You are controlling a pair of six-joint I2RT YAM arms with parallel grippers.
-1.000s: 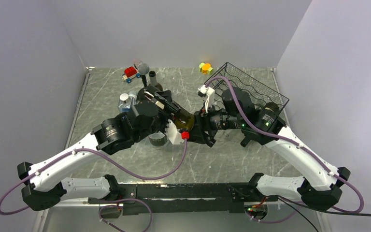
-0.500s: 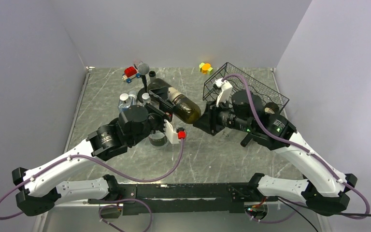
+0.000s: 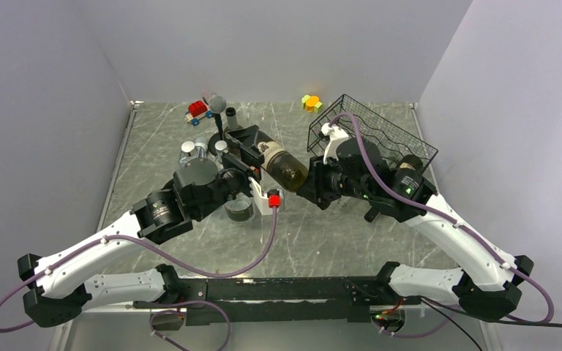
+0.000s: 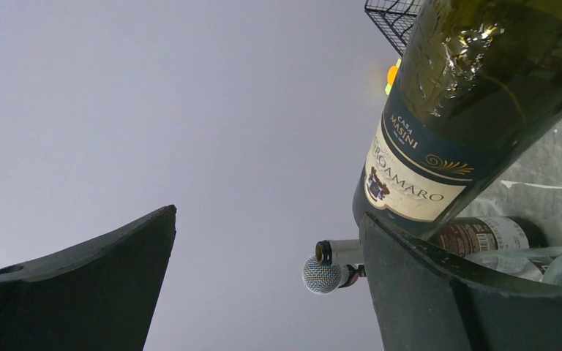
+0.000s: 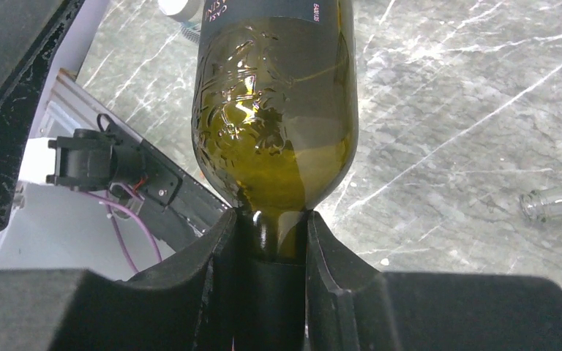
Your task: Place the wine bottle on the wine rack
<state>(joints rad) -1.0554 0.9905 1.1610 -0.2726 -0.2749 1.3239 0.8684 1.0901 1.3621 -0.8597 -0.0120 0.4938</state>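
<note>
Your right gripper [image 5: 271, 241]: clamped on the neck of the wine bottle [image 5: 274, 110].
Your left gripper [image 4: 267, 219]: fingers wide apart, bottle body just beside one.
Wine bottle: spans between your grippers.
Wine rack [image 3: 388, 135]: behind your right gripper, apart from the bottle.

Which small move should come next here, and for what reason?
Probably the left gripper should draw back from the wine bottle. It stands open with one finger close beside the glass, while the right gripper is shut on the bottle's neck. Clearing it would let the right gripper carry the bottle toward the wine rack.
</note>
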